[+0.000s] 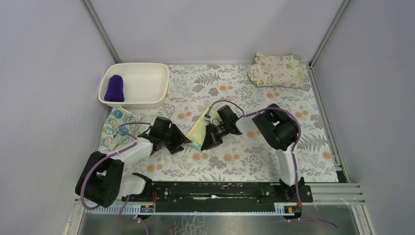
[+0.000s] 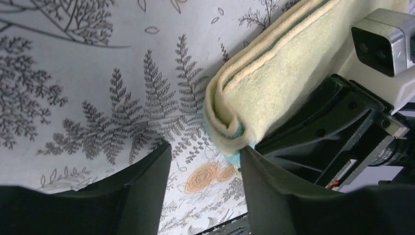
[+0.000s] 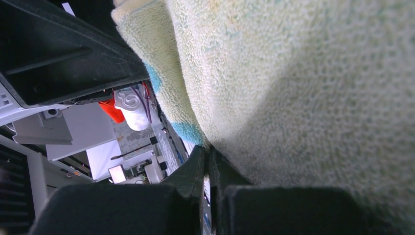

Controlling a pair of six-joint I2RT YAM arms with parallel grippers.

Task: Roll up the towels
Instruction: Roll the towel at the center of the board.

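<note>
The pale yellow towel [image 1: 199, 129] with teal marks lies folded at the table's middle, and its doubled end [image 2: 230, 132] curls toward the left wrist camera. My right gripper [image 1: 205, 143] is shut, its tips [image 3: 208, 151] meeting at the towel's teal-edged border while the cloth [image 3: 293, 88] drapes over one finger. To the left of that, my left gripper [image 1: 181, 143] stands open [image 2: 204, 147]. Its right finger [image 2: 254, 166] touches the towel's end, with only tablecloth between the jaws. A dark purple towel [image 1: 114, 88] lies rolled in the white tub [image 1: 147, 100]. The teal swirl towel [image 1: 115, 128] lies flat at the left.
A beige leaf-printed folded cloth [image 1: 276, 70] sits at the back right corner. The table wears a fern and flower printed cloth [image 1: 244, 161]. Grey walls with metal corner posts [image 1: 103, 34] close in the sides and back.
</note>
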